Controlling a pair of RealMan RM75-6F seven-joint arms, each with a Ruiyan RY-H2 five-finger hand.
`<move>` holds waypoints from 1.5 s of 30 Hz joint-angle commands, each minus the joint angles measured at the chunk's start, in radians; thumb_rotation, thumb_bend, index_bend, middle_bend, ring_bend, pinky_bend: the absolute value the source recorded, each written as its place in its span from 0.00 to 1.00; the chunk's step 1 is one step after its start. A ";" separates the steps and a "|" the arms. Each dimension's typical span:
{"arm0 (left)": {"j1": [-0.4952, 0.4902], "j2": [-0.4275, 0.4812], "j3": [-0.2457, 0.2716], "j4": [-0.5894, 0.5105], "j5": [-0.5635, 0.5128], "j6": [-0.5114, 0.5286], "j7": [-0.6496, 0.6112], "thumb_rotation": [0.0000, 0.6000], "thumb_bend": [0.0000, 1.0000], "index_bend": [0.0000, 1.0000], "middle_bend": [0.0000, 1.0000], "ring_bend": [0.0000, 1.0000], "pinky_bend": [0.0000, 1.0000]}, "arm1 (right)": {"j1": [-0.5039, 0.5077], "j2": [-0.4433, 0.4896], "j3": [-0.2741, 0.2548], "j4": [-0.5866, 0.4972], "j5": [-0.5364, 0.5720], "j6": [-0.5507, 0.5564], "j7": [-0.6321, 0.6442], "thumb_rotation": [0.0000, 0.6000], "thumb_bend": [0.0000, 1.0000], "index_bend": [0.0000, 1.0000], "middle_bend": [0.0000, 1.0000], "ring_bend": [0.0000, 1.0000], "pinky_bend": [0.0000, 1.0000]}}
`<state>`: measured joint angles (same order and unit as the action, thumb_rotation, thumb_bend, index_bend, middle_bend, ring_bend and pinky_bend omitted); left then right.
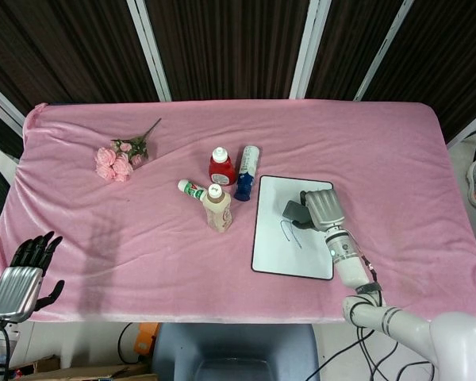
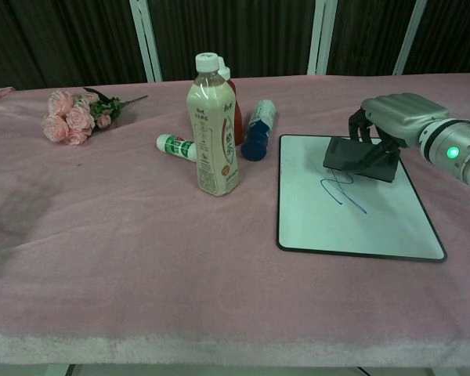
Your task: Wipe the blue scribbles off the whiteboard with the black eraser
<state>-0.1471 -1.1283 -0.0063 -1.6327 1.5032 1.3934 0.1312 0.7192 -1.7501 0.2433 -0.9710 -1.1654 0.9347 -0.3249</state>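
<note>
The whiteboard [image 1: 272, 246] [image 2: 376, 231] lies flat on the pink cloth, right of centre, with a blue scribble [image 1: 289, 232] [image 2: 343, 193] near its middle. My right hand [image 1: 322, 207] [image 2: 393, 114] grips the black eraser [image 1: 294, 212] [image 2: 359, 159] and holds it on the board's upper part, at the top end of the scribble. My left hand [image 1: 20, 279] hangs off the table's near left corner, fingers apart, holding nothing; the chest view does not show it.
Left of the board stand a milk-tea bottle [image 1: 217, 207] [image 2: 212, 133] and a red bottle [image 1: 221, 167], with a blue-capped bottle [image 1: 247, 171] [image 2: 257, 129] and a small green-white tube [image 1: 190, 190] [image 2: 175, 146] lying beside them. Pink roses [image 1: 117, 159] [image 2: 70, 113] lie far left.
</note>
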 commanded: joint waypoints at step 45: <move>-0.011 -0.002 0.000 -0.002 -0.012 -0.015 0.014 1.00 0.36 0.00 0.00 0.00 0.09 | 0.005 -0.063 -0.109 -0.018 -0.122 0.004 -0.004 1.00 0.43 0.99 0.79 0.77 0.89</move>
<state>-0.1580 -1.1303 -0.0060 -1.6348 1.4914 1.3780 0.1455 0.7290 -1.8161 0.1423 -0.9799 -1.2787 0.9318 -0.3263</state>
